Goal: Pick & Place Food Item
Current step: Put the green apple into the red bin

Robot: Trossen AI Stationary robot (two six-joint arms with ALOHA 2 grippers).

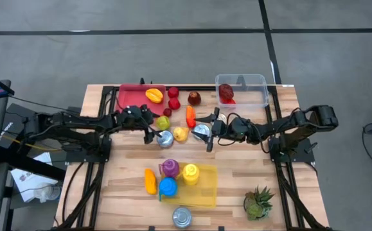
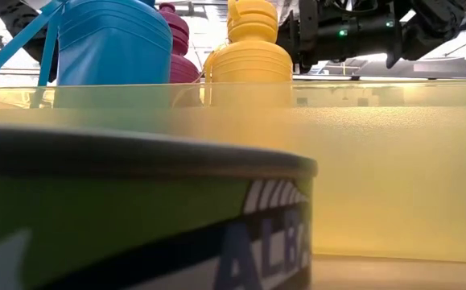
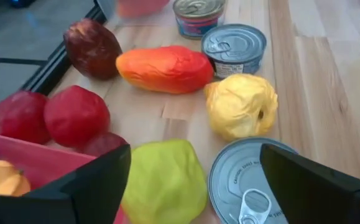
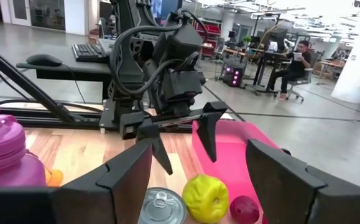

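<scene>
Left claw (image 3: 192, 180) spread above can (image 3: 254, 186)

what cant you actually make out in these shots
- Low view: the table's middle and the fruit are hidden behind the green can and yellow tray.
- Left wrist view: the pink tray is cut off by the edge and the left gripper's fingers.
- High view: the red item in the clear bin is too small to identify.
</scene>
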